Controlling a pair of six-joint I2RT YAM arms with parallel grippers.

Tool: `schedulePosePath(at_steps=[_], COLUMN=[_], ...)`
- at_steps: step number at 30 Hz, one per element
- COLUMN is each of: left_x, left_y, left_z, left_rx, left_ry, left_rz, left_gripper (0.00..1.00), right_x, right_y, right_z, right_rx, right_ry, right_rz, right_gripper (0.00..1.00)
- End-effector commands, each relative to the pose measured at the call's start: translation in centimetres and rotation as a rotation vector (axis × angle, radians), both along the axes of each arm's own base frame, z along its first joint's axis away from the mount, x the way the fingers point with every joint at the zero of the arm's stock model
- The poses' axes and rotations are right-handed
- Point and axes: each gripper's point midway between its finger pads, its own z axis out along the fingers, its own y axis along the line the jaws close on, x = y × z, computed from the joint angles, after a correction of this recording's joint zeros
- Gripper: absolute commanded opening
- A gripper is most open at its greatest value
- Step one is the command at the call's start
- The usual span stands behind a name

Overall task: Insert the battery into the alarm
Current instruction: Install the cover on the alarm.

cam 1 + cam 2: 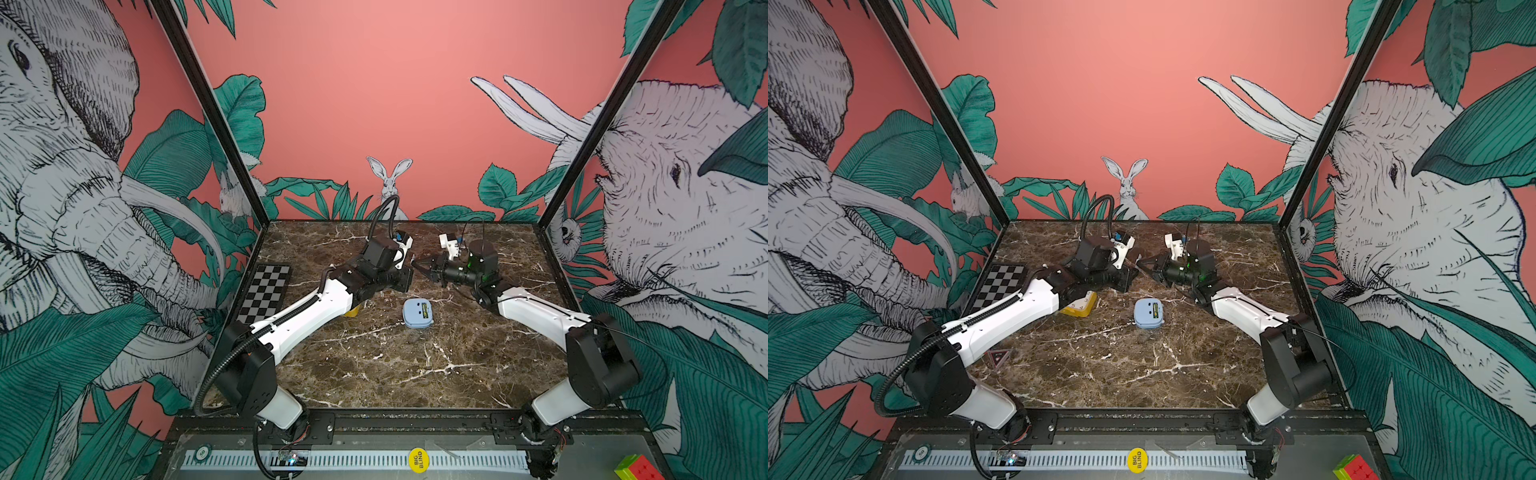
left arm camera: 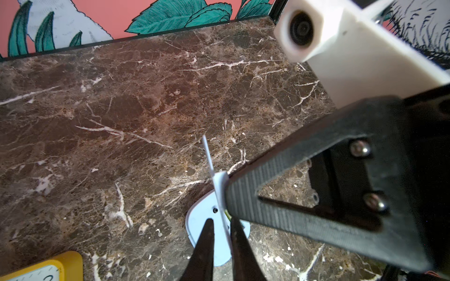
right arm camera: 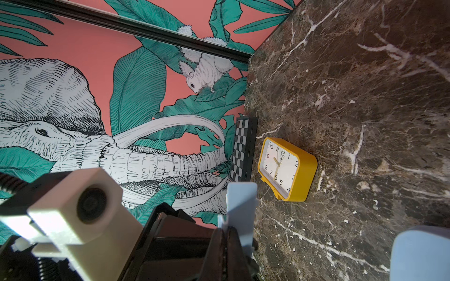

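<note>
Table: brown marble table (image 1: 395, 374); both arms reach in and meet above its rear middle.
Checkerboard: checkerboard (image 1: 264, 293) lies flat along the table's left edge.
Yellow clock: yellow clock (image 3: 287, 169) sits on the table under the left forearm, well apart from the blue alarm.
Blue alarm: blue alarm (image 1: 417, 313) lies back-up near the table's centre, below the grippers, with its compartment uncovered.
Right gripper: right gripper (image 3: 227, 231) has its jaws closed on the pale blue battery cover (image 3: 241, 199), held in the air.
Left gripper: left gripper (image 2: 221, 220) has a finger on either side of the cover's thin edge. I cannot tell whether they pinch it.
Battery: battery (image 1: 424, 310) lies in the alarm's open compartment.
</note>
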Motion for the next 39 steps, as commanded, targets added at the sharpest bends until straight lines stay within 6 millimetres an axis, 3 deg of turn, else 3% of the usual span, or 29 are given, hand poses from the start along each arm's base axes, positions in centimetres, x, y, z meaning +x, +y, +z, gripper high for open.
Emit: schedulePosePath(at_steps=[1, 6, 11, 15, 18, 24, 31, 39], left_x=[0.2, 0.1, -0.1, -0.2, -0.3, -1.1, -2.2, -3.0], left_y=[-0.2, 0.0, 0.6, 1.2, 1.3, 0.8, 0.0, -0.6], left_z=[1.1, 1.4, 1.1, 0.7, 0.6, 0.6, 0.5, 0.4], left_rx=[-0.002, -0.003, 0.024, 0.070, 0.091, 0.112, 0.125, 0.142], left_ry=[-0.026, -0.035, -0.048, -0.063, -0.080, -0.120, -0.141, -0.153], left_rz=[-0.006, -0.007, 0.010, 0.036, 0.044, 0.030, -0.023, -0.065], left_gripper=[0.10, 0.00, 0.00, 0.00, 0.00, 0.00, 0.00, 0.00], right_x=[-0.6, -0.5, -0.4, -0.7, -0.8, -0.5, 0.3, 0.5], right_y=[0.1, 0.1, -0.5, -2.1, -3.5, -3.7, -2.5, -1.7], right_z=[1.2, 0.9, 1.0, 0.5, 0.3, 0.6, 0.3, -0.9], right_rx=[0.024, 0.017, -0.020, -0.139, -0.182, -0.224, -0.227, -0.229], right_ry=[-0.033, -0.010, 0.020, 0.061, 0.078, 0.088, 0.101, 0.142], right_rz=[0.007, -0.012, -0.072, -0.160, -0.244, -0.287, -0.286, -0.274], right_gripper=[0.00, 0.00, 0.05, 0.32, 0.39, 0.42, 0.42, 0.40])
